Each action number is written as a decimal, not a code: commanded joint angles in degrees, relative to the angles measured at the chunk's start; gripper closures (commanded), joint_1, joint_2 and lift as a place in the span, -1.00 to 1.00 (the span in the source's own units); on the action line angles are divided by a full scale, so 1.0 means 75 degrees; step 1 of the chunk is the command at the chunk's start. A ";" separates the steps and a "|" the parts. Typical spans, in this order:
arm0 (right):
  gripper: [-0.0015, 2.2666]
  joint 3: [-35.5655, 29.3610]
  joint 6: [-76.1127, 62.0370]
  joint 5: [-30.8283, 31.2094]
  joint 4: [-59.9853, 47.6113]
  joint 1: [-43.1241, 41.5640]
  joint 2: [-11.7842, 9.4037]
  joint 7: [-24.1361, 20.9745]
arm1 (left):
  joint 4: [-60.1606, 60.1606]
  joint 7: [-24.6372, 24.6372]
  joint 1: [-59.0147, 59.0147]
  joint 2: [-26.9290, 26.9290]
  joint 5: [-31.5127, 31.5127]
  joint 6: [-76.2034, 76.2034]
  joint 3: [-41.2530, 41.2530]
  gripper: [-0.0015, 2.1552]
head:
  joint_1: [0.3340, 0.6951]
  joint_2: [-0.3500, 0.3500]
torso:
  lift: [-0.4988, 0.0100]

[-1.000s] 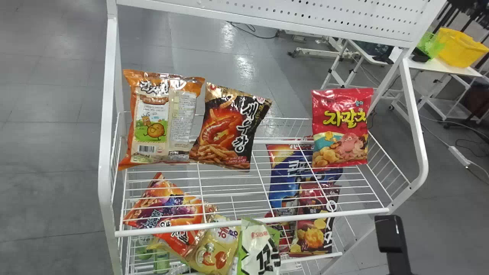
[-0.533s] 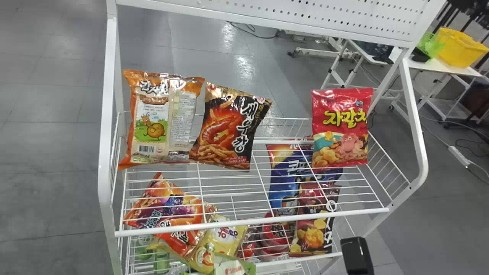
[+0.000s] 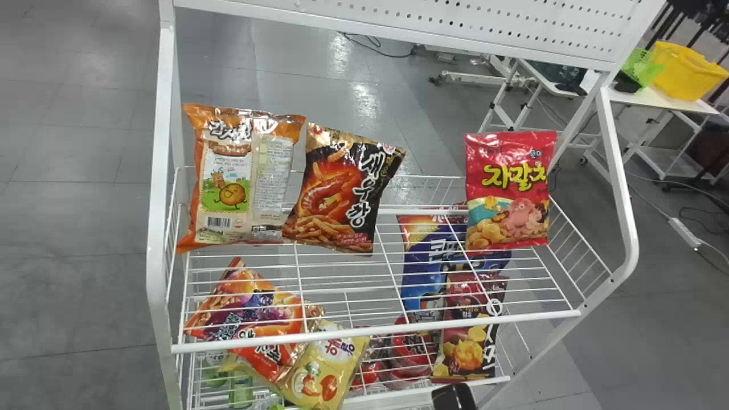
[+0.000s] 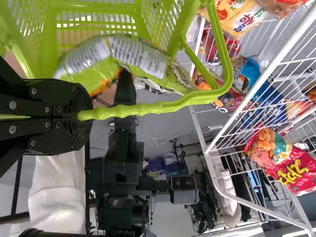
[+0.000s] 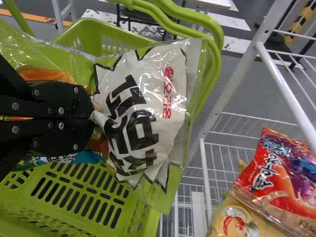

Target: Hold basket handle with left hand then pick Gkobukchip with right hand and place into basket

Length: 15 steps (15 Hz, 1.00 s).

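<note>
Gkobukchip (image 5: 140,108) farther left, at the basket (image 5: 81,37)

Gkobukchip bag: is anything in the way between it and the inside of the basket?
Nothing visible blocks the Gkobukchip bag, held by the right gripper, from the basket. The handle runs behind the bag's outer end and might catch it.

Bright indoor light, glare patches on grey floor (image 3: 85,228), glints on green-and-white bag (image 5: 140,111)
</note>
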 commanded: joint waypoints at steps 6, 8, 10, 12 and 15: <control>0.53 0.1434 0.0063 0.0961 0.1166 -0.0502 -0.0046 -0.0183 | -0.0135 0.0023 0.0011 -0.0020 0.0002 0.0009 -0.0234 0.59 | 1.00 -1.00 | 0.83; -0.65 0.1586 0.0000 0.1277 0.1412 -0.0526 -0.0057 -0.0066 | -0.0123 0.0000 0.0023 -0.0020 0.0002 0.0009 -0.0222 0.59 | 1.00 -1.00 | 0.83; -1.00 0.1516 -0.0047 0.1441 0.1377 -0.0479 -0.0116 -0.0019 | -0.0111 -0.0036 0.0069 -0.0020 0.0002 0.0009 -0.0210 0.59 | 1.00 -1.00 | 0.83; -0.96 0.1012 0.0024 0.1324 0.0932 -0.0268 -0.0163 0.0204 | -0.0123 -0.0036 0.0093 -0.0020 0.0014 0.0009 -0.0187 0.59 | 1.00 -1.00 | 0.83; -0.95 0.0039 0.0063 0.1242 -0.0041 0.0037 -0.0163 0.0625 | -0.0123 -0.0036 0.0093 -0.0020 0.0014 0.0009 -0.0187 0.59 | 1.00 -1.00 | 0.83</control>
